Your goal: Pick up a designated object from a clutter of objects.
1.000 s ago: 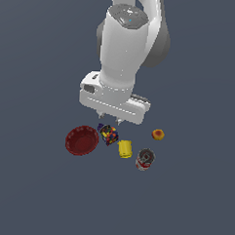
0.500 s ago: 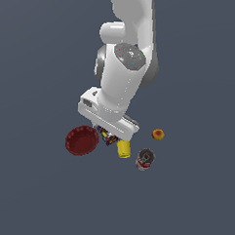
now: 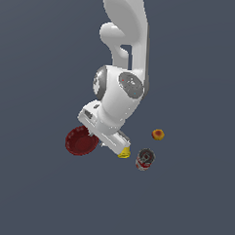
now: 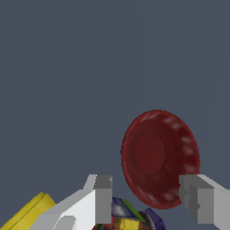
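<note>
Hand (image 4: 146,197) first: I see its two fingers spread wide and gripping nothing, one grey fingertip (image 4: 103,197) over the mixed clutter and the other fingertip (image 4: 197,200) overlapping the near edge of the dark red bowl (image 4: 159,157) in the wrist view. That bowl is my target. It lies on the counter (image 3: 37,193) with its ribbed inside facing up, and in the exterior view it sits at about 9 o'clock from the white wrist housing, partly tucked behind it.

Working outward, the multicoloured cube (image 4: 123,218) lies just beside the bowl's rim, between the fingers in the wrist view. The yellow cup (image 4: 29,211) lies farther out past the other finger. In the exterior view the red-white can (image 3: 145,159) sits at roughly 4 o'clock from the wrist and the orange-red fruit (image 3: 158,135) at about 3 o'clock, both well apart from the bowl.

My judgement is that the opening is centred near the bowl's rim, not its middle. To do this well I should slide the hand toward the bowl until one finger is inside the rim and one outside, clear of the cube, then descend and pinch the thin wall. A shallow rim can slip, so I should close squarely across it.
</note>
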Motion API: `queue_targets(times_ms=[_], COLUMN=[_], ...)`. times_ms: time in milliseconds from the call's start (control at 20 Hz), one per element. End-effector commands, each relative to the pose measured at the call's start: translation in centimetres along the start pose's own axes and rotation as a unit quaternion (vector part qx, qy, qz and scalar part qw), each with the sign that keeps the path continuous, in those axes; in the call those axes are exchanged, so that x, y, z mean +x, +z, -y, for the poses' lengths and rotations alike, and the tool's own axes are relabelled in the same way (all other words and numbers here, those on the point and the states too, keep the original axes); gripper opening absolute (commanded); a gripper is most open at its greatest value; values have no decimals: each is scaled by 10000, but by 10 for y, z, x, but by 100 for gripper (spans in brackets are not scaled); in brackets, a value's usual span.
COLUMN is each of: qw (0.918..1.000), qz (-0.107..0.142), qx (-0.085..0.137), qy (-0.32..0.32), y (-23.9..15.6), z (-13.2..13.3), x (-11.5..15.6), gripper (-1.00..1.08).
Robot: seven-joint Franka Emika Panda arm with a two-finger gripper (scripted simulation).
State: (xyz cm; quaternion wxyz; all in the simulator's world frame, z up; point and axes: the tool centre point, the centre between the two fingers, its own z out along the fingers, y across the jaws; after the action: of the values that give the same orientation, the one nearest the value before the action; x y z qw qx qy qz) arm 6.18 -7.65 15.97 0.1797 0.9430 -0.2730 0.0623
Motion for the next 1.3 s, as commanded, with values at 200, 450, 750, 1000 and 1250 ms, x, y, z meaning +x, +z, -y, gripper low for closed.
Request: queue_targets(times_ms=[200, 450, 750, 1000, 1250], qw=[9986, 9961, 9932, 9915, 9908], qz=[-260, -462, -646, -738, -776], qx=[-270, -430, -543, -590, -608], qy=[374, 616, 807, 896, 931], y=[36, 62, 84, 96, 100], z=[2, 3, 4, 5, 5], x=[2, 2, 1, -1, -1], gripper=[28, 28, 28, 28, 28])
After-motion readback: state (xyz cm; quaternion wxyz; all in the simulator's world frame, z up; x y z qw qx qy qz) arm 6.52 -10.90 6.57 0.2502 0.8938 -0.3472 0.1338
